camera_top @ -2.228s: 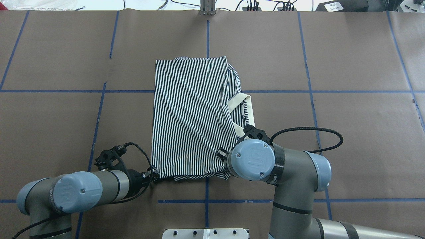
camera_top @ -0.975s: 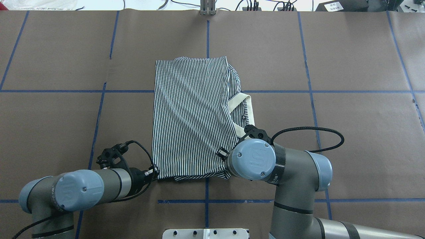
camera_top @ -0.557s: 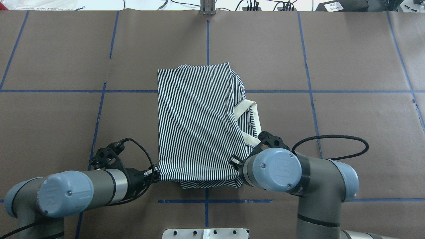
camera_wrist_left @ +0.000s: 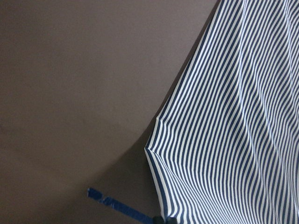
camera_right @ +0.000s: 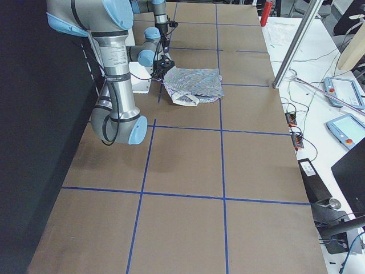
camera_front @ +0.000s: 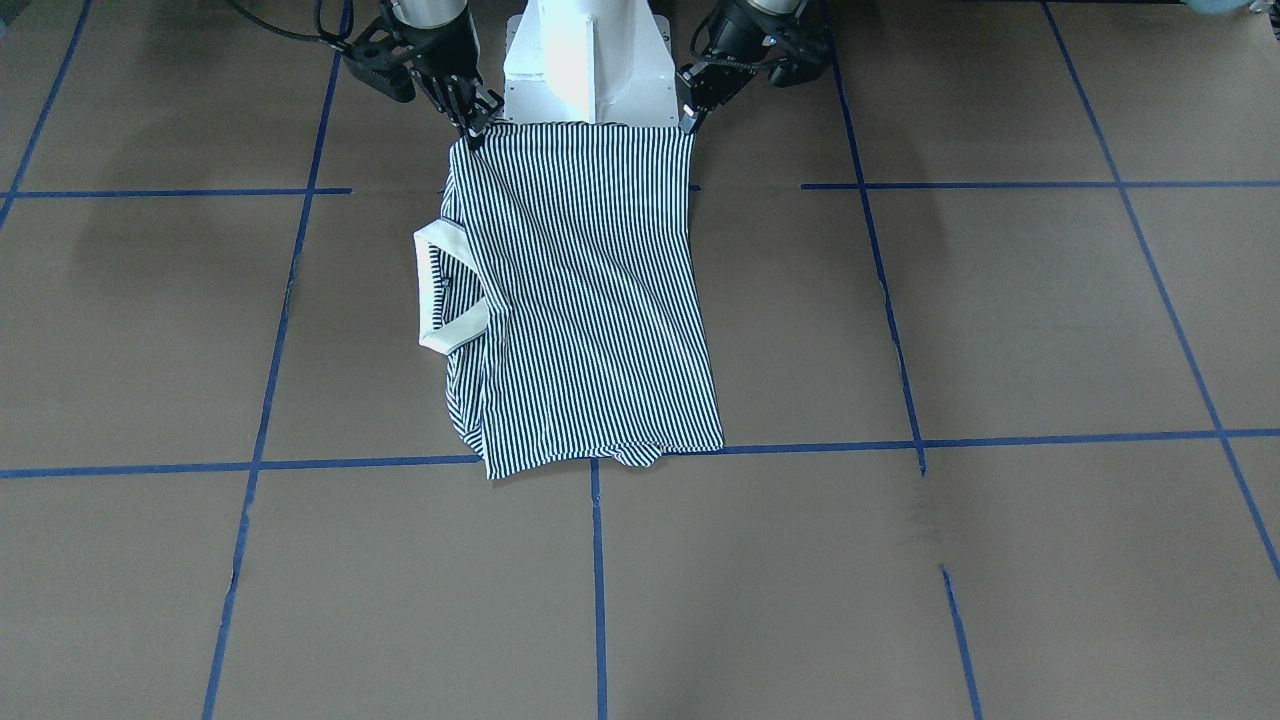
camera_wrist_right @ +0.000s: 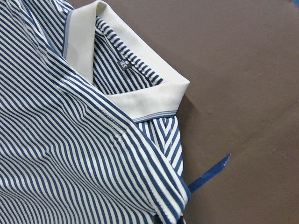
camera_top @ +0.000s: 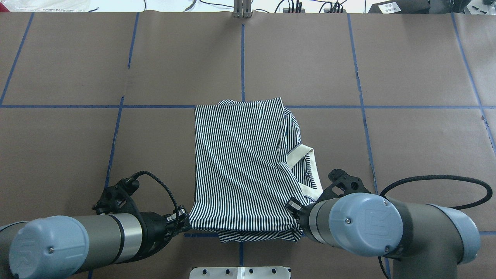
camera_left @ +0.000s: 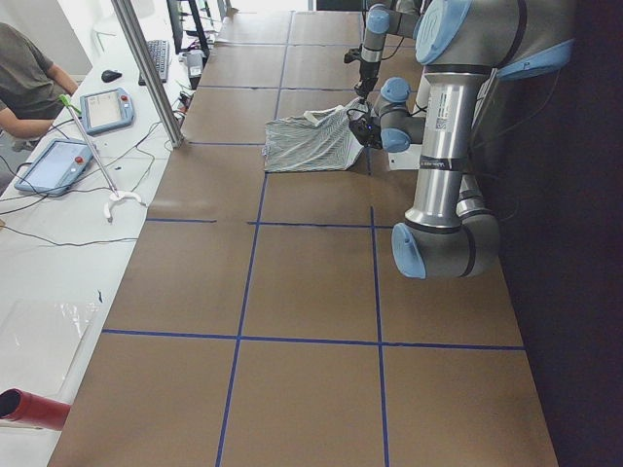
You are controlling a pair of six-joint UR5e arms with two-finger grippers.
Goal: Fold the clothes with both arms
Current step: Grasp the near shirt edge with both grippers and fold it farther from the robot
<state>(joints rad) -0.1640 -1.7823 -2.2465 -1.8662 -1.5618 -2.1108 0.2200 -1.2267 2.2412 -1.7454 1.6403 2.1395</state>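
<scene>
The clothes are one navy-and-white striped polo shirt (camera_top: 244, 162), folded into a long rectangle on the brown table, with its cream collar (camera_top: 306, 166) sticking out on the right side. My left gripper (camera_top: 185, 221) is shut on the shirt's near left corner, and my right gripper (camera_top: 293, 205) is shut on the near right corner. From the front, the left gripper (camera_front: 687, 122) and right gripper (camera_front: 472, 135) hold that edge taut just before the base. Striped cloth (camera_wrist_left: 233, 116) covers the right half of the left wrist view. In the right wrist view the collar (camera_wrist_right: 140, 79) lies over the stripes.
The white pedestal base (camera_front: 585, 60) stands right behind the held edge. Blue tape lines (camera_top: 242, 58) grid the table. A metal post (camera_left: 146, 68) rises at the far edge. Beyond it a seated person (camera_left: 24, 78) and tablets (camera_left: 107, 109) occupy a side bench.
Both grippers have drawn back toward the robot's base and slightly right. The shirt has slid with them, so its far edge now lies on the cross tape line.
</scene>
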